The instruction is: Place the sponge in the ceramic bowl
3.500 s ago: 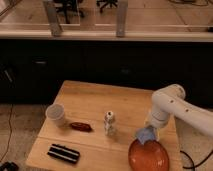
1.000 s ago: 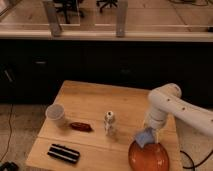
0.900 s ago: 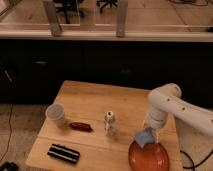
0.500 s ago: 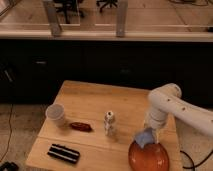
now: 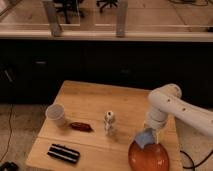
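The sponge (image 5: 145, 138) is being carried low now, at about the same height where it was hanging a few seconds back, and over the last second it is hardly being moved at all. It is being kept tilted at the claw (image 5: 148, 131), right over the far left rim of the ceramic bowl (image 5: 150, 159) at the counter's (image 5: 95, 100) right front corner. The claw is clenched on it, not being released. By the look of it, a drop is being set up.

Cup (image 5: 56, 114), red packet (image 5: 81, 126), striped block (image 5: 64, 153) — table (image 5: 95, 100)
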`<action>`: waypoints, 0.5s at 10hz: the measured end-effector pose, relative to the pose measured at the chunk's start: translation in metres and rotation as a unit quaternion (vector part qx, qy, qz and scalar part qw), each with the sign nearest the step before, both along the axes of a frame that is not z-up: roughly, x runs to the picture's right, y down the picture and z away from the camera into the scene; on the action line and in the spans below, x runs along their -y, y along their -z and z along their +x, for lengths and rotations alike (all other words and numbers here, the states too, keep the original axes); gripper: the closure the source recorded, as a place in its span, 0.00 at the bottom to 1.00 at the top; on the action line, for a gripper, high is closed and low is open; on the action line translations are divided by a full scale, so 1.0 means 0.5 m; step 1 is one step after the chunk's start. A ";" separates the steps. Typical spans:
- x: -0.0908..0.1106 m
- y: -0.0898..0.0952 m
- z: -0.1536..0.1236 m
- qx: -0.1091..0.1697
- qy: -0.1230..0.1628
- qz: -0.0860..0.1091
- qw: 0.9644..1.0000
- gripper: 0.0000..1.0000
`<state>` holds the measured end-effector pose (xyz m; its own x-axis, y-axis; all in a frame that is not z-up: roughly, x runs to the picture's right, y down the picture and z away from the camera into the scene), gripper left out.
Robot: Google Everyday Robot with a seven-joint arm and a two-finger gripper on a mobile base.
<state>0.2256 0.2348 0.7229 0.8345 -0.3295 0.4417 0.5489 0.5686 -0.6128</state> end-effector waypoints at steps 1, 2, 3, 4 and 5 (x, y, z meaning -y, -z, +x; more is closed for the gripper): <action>0.000 0.001 0.000 0.000 0.001 0.000 1.000 0.92; -0.001 0.001 0.000 0.000 0.001 0.000 1.000 0.92; -0.001 0.002 0.000 0.000 0.002 0.000 1.000 0.92; -0.001 0.003 0.000 0.000 0.002 0.001 1.000 0.92; -0.002 0.003 0.000 0.000 0.002 0.000 1.000 0.91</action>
<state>0.2254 0.2357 0.7214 0.8332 -0.3335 0.4410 0.5510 0.5667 -0.6125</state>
